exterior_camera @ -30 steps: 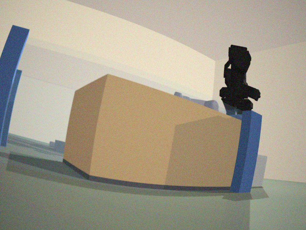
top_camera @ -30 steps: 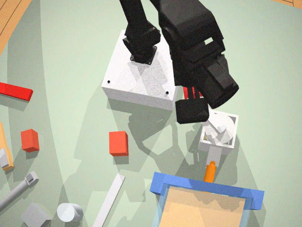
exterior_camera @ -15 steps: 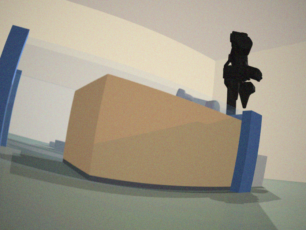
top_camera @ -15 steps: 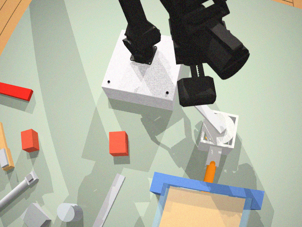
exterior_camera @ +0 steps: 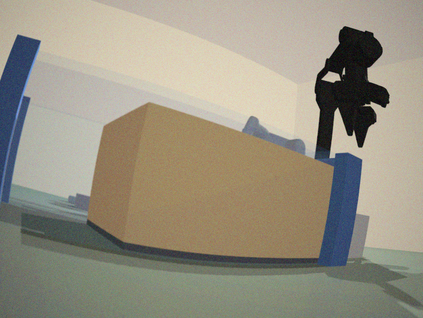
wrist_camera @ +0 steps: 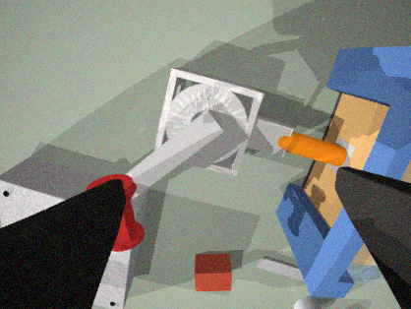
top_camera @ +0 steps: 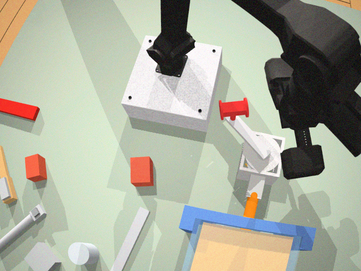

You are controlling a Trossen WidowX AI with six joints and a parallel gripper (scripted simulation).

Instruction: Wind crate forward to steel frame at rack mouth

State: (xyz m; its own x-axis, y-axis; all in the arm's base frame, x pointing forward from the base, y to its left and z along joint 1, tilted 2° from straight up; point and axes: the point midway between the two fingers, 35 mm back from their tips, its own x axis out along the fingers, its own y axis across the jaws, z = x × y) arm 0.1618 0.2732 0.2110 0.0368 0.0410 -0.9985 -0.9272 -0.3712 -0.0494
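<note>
My gripper (exterior_camera: 354,141) (wrist_camera: 229,176) is open and empty, raised above the bench near the winch. The winch (top_camera: 272,145) (wrist_camera: 206,93) carries the white crank handle (top_camera: 248,135) (wrist_camera: 172,150) on its top. The handle's red grip (top_camera: 234,108) (wrist_camera: 130,226) points toward the arm's base; my left finger partly hides it in the wrist view. An orange peg (top_camera: 251,205) (wrist_camera: 315,150) runs between winch and crate. The tan crate (top_camera: 242,250) (exterior_camera: 222,191) sits flat. Its front is close behind the blue frame (top_camera: 216,214) (exterior_camera: 345,212) (wrist_camera: 364,69); contact cannot be told.
The white base block (top_camera: 145,87) stands beside the handle. Orange-red blocks (top_camera: 141,171) (top_camera: 35,167), a grey bar (top_camera: 131,239), a pale cylinder (top_camera: 78,253), a grey socket rod (top_camera: 20,230) and a red bar (top_camera: 17,109) lie on the bench.
</note>
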